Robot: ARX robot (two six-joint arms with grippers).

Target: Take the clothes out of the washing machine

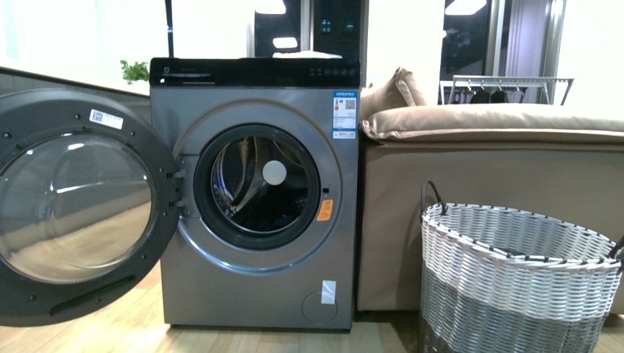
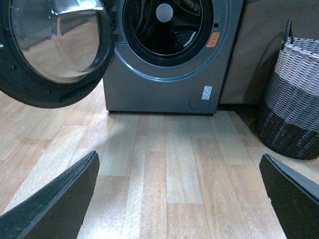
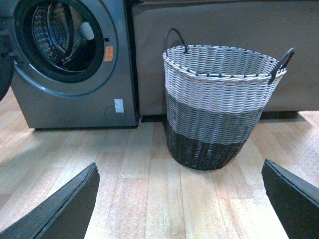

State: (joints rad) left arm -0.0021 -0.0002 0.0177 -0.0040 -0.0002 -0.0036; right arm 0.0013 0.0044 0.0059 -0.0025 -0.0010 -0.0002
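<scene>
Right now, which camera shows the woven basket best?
The right wrist view: the whole basket shows, both handles and base. The front view crops the basket at its base; the left wrist view catches only part of it.

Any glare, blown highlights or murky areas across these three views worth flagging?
Front view: the background behind the washing machine is blown out, its open door glass mirrors the room, and the drum bottom is near black. Left wrist view: similar reflections on the door, drum dark. Right wrist view: even light, laundry basket sharp, perforated drum wall readable.
</scene>
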